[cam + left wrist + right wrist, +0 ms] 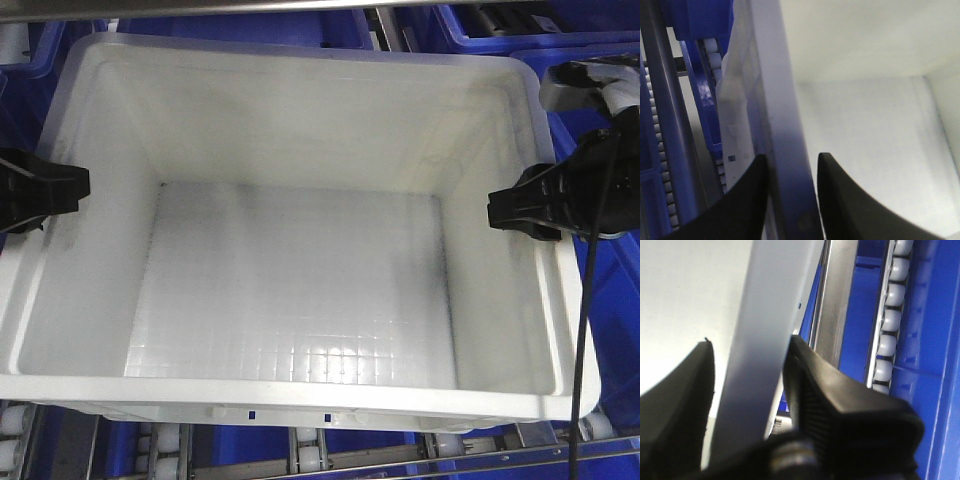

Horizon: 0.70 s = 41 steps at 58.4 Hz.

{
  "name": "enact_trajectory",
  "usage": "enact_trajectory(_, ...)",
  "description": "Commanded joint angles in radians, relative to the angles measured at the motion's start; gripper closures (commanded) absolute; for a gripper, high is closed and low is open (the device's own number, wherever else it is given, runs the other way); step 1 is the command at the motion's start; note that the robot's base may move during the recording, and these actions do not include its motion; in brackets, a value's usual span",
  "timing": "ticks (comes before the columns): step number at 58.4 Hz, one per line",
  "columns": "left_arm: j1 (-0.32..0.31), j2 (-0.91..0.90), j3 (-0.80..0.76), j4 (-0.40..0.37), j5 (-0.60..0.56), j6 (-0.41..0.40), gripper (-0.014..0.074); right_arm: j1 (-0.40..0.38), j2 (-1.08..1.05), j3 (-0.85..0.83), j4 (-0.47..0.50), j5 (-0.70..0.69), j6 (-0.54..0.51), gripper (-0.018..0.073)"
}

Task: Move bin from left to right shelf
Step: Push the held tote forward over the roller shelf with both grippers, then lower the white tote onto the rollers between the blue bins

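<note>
The bin (300, 385), a large empty white crate with a thick rim, fills the front view. My left gripper (50, 190) grips its left rim, and my right gripper (515, 210) grips its right rim. In the left wrist view the black fingers of my left gripper (790, 165) straddle the bin's rim (780, 100), one inside the wall and one outside. In the right wrist view my right gripper (750, 355) pinches the bin's rim (765, 315) the same way. The bin's print is out of view.
Blue crates (250, 25) sit behind the bin, and another blue crate (615, 330) is to its right. Roller tracks (310, 455) run below its near edge. A metal rail (832, 305) and white rollers (890, 315) lie just outside the right rim. A black cable (585, 330) hangs by the right arm.
</note>
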Motion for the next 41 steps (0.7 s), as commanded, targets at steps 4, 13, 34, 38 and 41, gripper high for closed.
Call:
enact_trajectory(4, -0.015, -0.027, -0.038, -0.107, -0.022, 0.017, 0.0603, 0.01, -0.039, -0.045, 0.116, -0.163, -0.04, 0.0564)
enact_trajectory(13, -0.015, -0.027, -0.038, -0.11, -0.001, 0.017, 0.0603, 0.01, -0.038, -0.045, 0.117, -0.192, -0.04, 0.0564)
enact_trajectory(34, -0.015, -0.027, -0.006, -0.114, 0.039, -0.01, 0.0603, 0.01, -0.006, -0.045, 0.11, -0.213, -0.04, 0.0564)
enact_trajectory(38, -0.015, -0.027, 0.013, -0.108, 0.035, -0.009, 0.0603, 0.01, 0.002, -0.045, 0.11, -0.211, -0.04, 0.0564)
enact_trajectory(41, -0.015, -0.027, 0.023, -0.108, 0.032, -0.009, 0.0603, 0.01, 0.007, -0.045, 0.11, -0.212, -0.04, 0.0564)
